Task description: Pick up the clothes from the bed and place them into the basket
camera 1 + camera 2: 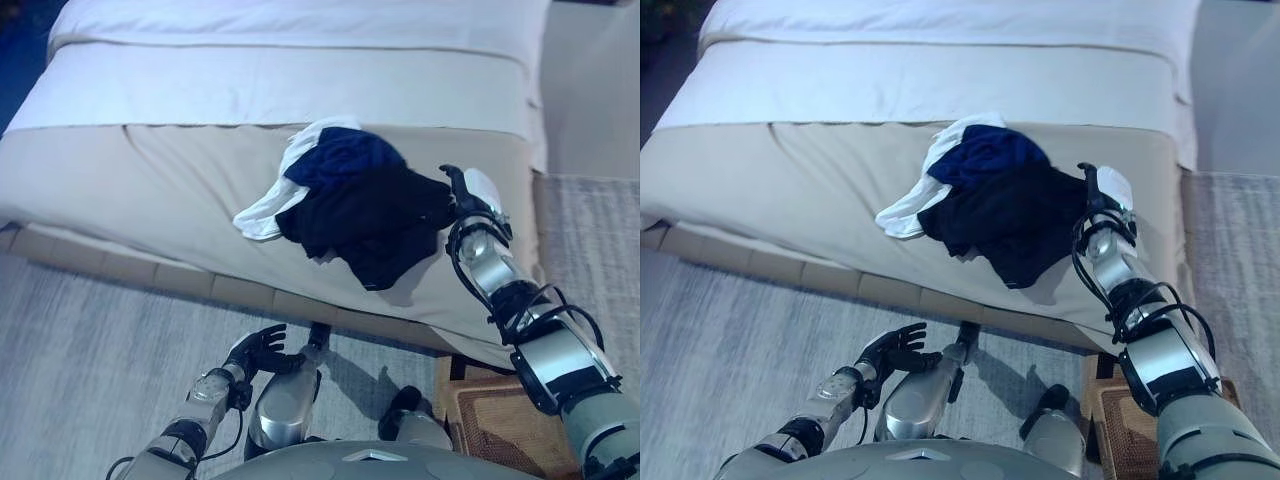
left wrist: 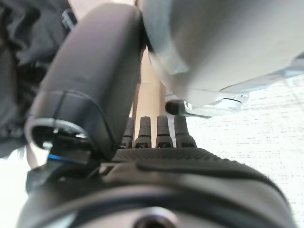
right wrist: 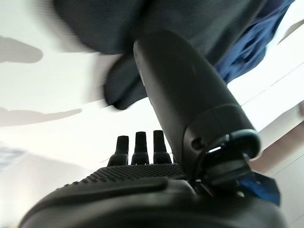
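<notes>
A bed [image 1: 150, 180] w/ a beige cover is seen from above; white sheets lie across its far part. A pile of clothes [image 1: 365, 215] is heaped on the beige cover near the bed's right front corner: a black garment [image 1: 375, 225] at the front, a dark blue garment [image 1: 345, 155] on top toward the back, and a white garment [image 1: 268, 212] sticking out to the left, draped toward the front edge.

The right robot hand [image 1: 470, 195] is held at the pile's right edge, over the bed, just beside or touching the black garment; which one can't be told. In the right wrist view its fingers [image 3: 137, 147] are seen straight and side by side, thumb standing out apart, nothing gripped; black and blue cloth is seen just past the fingertips.

The left robot hand [image 1: 258, 350] is held low in front of the bed, over the grey carpet [image 1: 90, 350], well apart from the clothes. Its fingers are loosely spread, slightly bent, nothing held.

A brown woven basket [image 1: 495, 420] is partly seen on the floor at lower right, by the bed's corner, partly hidden by the right arm. The clothes are all on the bed, none seen in the basket.
</notes>
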Tool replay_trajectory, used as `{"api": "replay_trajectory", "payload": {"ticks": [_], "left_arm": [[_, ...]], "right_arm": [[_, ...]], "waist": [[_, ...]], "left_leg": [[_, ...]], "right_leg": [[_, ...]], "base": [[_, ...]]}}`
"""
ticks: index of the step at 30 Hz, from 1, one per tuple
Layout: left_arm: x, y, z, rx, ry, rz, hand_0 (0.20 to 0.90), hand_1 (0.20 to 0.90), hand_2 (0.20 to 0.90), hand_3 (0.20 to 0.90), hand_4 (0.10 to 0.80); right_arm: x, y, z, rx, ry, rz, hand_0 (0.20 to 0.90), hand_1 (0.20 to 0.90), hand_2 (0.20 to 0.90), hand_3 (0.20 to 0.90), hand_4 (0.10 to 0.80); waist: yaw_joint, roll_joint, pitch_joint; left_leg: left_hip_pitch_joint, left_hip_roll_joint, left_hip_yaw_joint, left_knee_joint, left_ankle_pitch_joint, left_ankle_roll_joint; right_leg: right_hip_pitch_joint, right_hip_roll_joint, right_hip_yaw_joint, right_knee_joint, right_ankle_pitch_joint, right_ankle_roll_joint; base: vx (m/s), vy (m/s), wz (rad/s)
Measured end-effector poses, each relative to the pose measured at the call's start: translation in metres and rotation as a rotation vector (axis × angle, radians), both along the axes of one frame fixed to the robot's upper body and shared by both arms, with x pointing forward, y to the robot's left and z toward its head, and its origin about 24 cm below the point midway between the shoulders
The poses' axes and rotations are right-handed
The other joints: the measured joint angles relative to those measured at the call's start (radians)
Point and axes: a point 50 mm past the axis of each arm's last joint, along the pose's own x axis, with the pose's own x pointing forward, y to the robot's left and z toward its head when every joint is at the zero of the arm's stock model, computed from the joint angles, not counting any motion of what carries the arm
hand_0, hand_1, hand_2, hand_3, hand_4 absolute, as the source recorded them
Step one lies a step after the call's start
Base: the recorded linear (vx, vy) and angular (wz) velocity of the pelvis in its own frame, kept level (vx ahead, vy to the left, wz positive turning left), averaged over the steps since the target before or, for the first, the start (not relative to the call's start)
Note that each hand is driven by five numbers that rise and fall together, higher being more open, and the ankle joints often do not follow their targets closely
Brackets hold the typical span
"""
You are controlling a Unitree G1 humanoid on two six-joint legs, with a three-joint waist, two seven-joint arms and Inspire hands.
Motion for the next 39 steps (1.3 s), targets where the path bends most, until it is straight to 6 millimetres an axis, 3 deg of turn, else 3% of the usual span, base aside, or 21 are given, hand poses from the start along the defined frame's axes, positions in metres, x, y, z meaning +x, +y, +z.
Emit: {"api": "replay_trajectory", "payload": {"ticks": [3, 7, 10, 11, 12, 13, 14, 15, 18, 21, 27, 30, 33, 37, 39], "left_arm": [[0.007, -0.007, 0.006, -0.030, -0.058, -0.009, 0.900, 0.900, 0.900, 0.900, 0.800], [0.018, -0.012, 0.015, -0.081, -0.120, -0.013, 0.900, 0.900, 0.900, 0.900, 0.800], [0.025, -0.014, 0.020, -0.109, -0.143, 0.005, 0.900, 0.900, 0.900, 0.900, 0.800], [0.028, -0.012, 0.022, -0.111, -0.152, 0.018, 0.900, 0.900, 0.900, 0.900, 0.800], [0.029, -0.008, 0.023, -0.093, -0.152, 0.027, 0.900, 0.900, 0.900, 0.900, 0.800], [0.027, -0.001, 0.021, -0.069, -0.140, 0.036, 0.900, 0.900, 0.900, 0.900, 0.800], [0.024, 0.006, 0.019, -0.045, -0.114, 0.043, 0.900, 0.900, 0.900, 0.900, 0.800], [0.021, 0.011, 0.016, -0.026, -0.091, 0.050, 0.900, 0.900, 0.900, 0.900, 0.800], [0.004, 0.033, 0.010, 0.033, -0.036, 0.082, 0.900, 0.900, 0.900, 0.900, 0.800], [-0.005, 0.044, 0.007, 0.067, -0.004, 0.097, 0.900, 0.900, 0.900, 0.900, 0.800], [-0.011, 0.051, 0.006, 0.096, 0.006, 0.113, 0.900, 0.900, 0.900, 0.900, 0.800], [-0.012, 0.059, 0.008, 0.117, 0.007, 0.153, 0.900, 0.900, 0.900, 0.900, 0.800], [-0.013, 0.065, 0.009, 0.143, 0.007, 0.168, 0.900, 0.900, 0.900, 0.900, 0.800], [-0.013, 0.070, 0.009, 0.168, 0.019, 0.169, 0.900, 0.900, 0.900, 0.900, 0.800], [-0.015, 0.070, 0.007, 0.182, 0.042, 0.164, 0.900, 0.900, 0.900, 0.900, 0.800]], "right_arm": [[0.010, 0.000, 0.016, -0.062, 0.001, -0.023, 0.900, 0.900, 0.900, 0.900, 0.800], [0.018, 0.000, 0.035, -0.117, -0.007, -0.051, 0.900, 0.900, 0.900, 0.900, 0.800], [0.023, -0.008, 0.046, -0.134, 0.088, -0.105, 0.900, 0.900, 0.900, 0.900, 0.800], [0.024, -0.012, 0.049, -0.132, 0.127, -0.130, 0.622, 0.622, 0.622, 0.576, 0.476], [0.024, -0.014, 0.052, -0.125, 0.148, -0.147, 0.622, 0.622, 0.622, 0.576, 0.476], [0.024, -0.017, 0.052, -0.136, 0.194, -0.159, 0.399, 0.399, 0.399, 0.315, 0.215], [0.024, -0.020, 0.054, -0.130, 0.219, -0.172, 0.300, 0.300, 0.300, 0.200, 0.100], [0.023, -0.022, 0.056, -0.126, 0.229, -0.182, 0.300, 0.300, 0.300, 0.200, 0.100], [0.026, -0.025, 0.071, -0.086, 0.197, -0.197, 0.300, 0.300, 0.300, 0.200, 0.100], [0.025, -0.030, 0.079, -0.014, 0.139, -0.210, 0.300, 0.300, 0.300, 0.200, 0.100], [0.033, 0.006, 0.117, 0.011, -0.172, -0.115, 0.300, 0.300, 0.300, 0.200, 0.100], [0.021, 0.030, 0.149, 0.099, -0.435, 0.000, 0.300, 0.300, 0.300, 0.200, 0.100], [0.000, 0.041, 0.182, 0.138, -0.700, 0.057, 0.300, 0.300, 0.300, 0.200, 0.100], [-0.036, 0.031, 0.223, 0.088, -0.965, 0.086, 0.300, 0.300, 0.300, 0.200, 0.100], [-0.047, 0.022, 0.234, 0.058, -1.027, 0.074, 0.300, 0.300, 0.300, 0.200, 0.100]], "waist": [[0.026, 0.014, 0.027], [0.059, 0.036, 0.067], [0.094, 0.043, 0.081], [0.103, 0.044, 0.089], [0.111, 0.044, 0.102], [0.119, 0.042, 0.111], [0.120, 0.042, 0.115], [0.121, 0.041, 0.115], [0.136, 0.020, 0.128], [0.149, -0.001, 0.140], [0.122, -0.041, 0.146], [0.093, -0.083, 0.147], [0.068, -0.117, 0.136], [0.025, -0.145, 0.116], [0.010, -0.151, 0.109]], "left_leg": [[-0.045, -0.031, -0.012, 0.048, -0.018, 0.010], [-0.110, -0.048, -0.036, 0.117, -0.038, 0.010], [-0.165, -0.054, -0.041, 0.159, -0.055, 0.006], [-0.179, -0.054, -0.045, 0.174, -0.059, 0.005], [-0.183, -0.054, -0.048, 0.179, -0.060, 0.005], [-0.191, -0.054, -0.060, 0.189, -0.069, 0.000], [-0.200, -0.054, -0.063, 0.198, -0.073, -0.001], [-0.208, -0.054, -0.068, 0.200, -0.074, 0.000], [-0.229, -0.050, -0.080, 0.216, -0.076, -0.001], [-0.230, -0.034, -0.085, 0.220, -0.075, -0.001], [-0.209, -0.003, -0.066, 0.224, -0.075, -0.001], [-0.145, 0.015, -0.028, 0.189, -0.075, -0.002], [-0.049, 0.021, 0.012, 0.144, -0.079, 0.004], [0.006, 0.023, 0.029, 0.115, -0.085, 0.004], [0.040, 0.028, 0.038, 0.100, -0.079, 0.005]], "right_leg": [[-0.037, -0.036, -0.003, 0.059, -0.022, 0.001], [-0.074, -0.057, -0.025, 0.107, -0.025, 0.000], [-0.123, -0.069, -0.025, 0.149, -0.032, -0.002], [-0.132, -0.070, -0.027, 0.160, -0.032, -0.003], [-0.136, -0.070, -0.027, 0.167, -0.033, -0.004], [-0.140, -0.070, -0.032, 0.178, -0.032, -0.002], [-0.141, -0.068, -0.040, 0.180, -0.034, -0.002], [-0.141, -0.068, -0.051, 0.181, -0.042, -0.011], [-0.156, -0.064, -0.055, 0.192, -0.052, 0.006], [-0.151, -0.044, -0.057, 0.173, -0.054, 0.002], [-0.115, 0.001, -0.044, 0.103, -0.049, -0.006], [-0.062, 0.026, -0.004, 0.036, -0.017, -0.019], [0.027, 0.040, 0.031, -0.038, 0.030, -0.007], [0.085, 0.048, 0.037, -0.091, 0.045, -0.012], [0.113, 0.054, 0.044, -0.110, 0.057, -0.012]], "base": [[0.023, 0.128, 0.25], [0.002, 0.087, 0.23], [-0.010, 0.023, 0.11], [-0.006, -0.044, 0.07], [-0.006, -0.044, 0.09], [0.002, -0.095, 0.13], [0.012, -0.113, 0.19], [0.020, -0.155, 0.17], [0.015, -0.112, 0.04], [-0.010, -0.116, 0.00], [0.015, -0.093, -0.16], [0.091, -0.068, -0.23], [0.064, -0.039, -0.35], [0.072, -0.050, -0.12], [0.043, -0.056, -0.17]]}}
